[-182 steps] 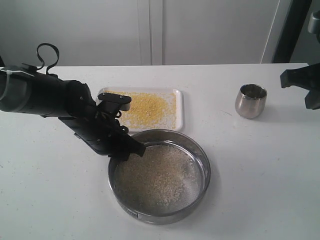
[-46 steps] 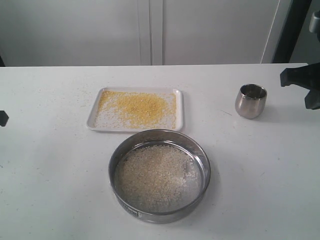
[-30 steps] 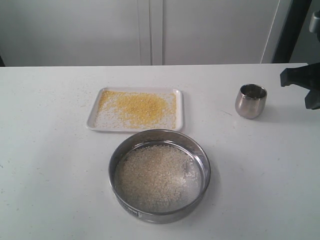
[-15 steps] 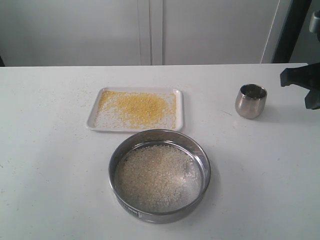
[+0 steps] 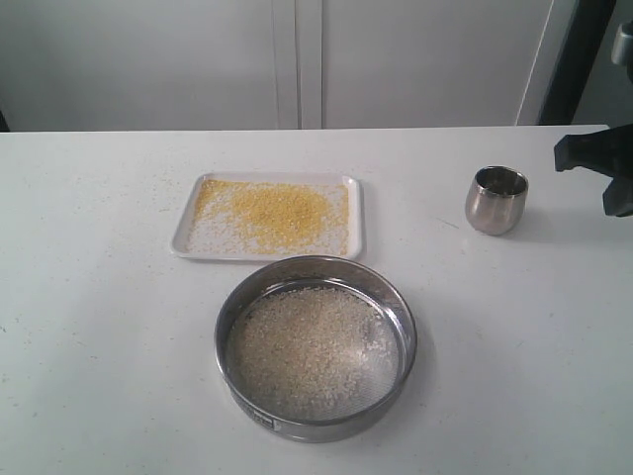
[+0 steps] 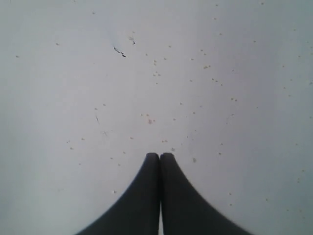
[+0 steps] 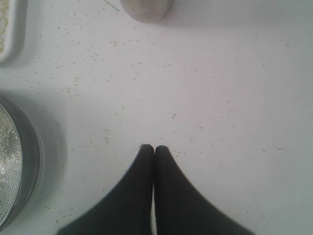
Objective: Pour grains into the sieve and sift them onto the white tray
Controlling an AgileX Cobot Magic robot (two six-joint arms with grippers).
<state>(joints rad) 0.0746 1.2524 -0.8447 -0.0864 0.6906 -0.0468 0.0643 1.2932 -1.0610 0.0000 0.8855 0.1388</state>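
A white table, flecked all over, stands before a pale panelled wall. The right arm hangs at the table's edge. The right gripper has its tips pressed together over bare tabletop. The cup stands ahead of those tips. The sieve, holding whitish grains, sits off to one side, and the tray of yellow ones lies farther off on that same side. The left gripper, outside the exterior view, hangs pressed together above speckled tabletop.
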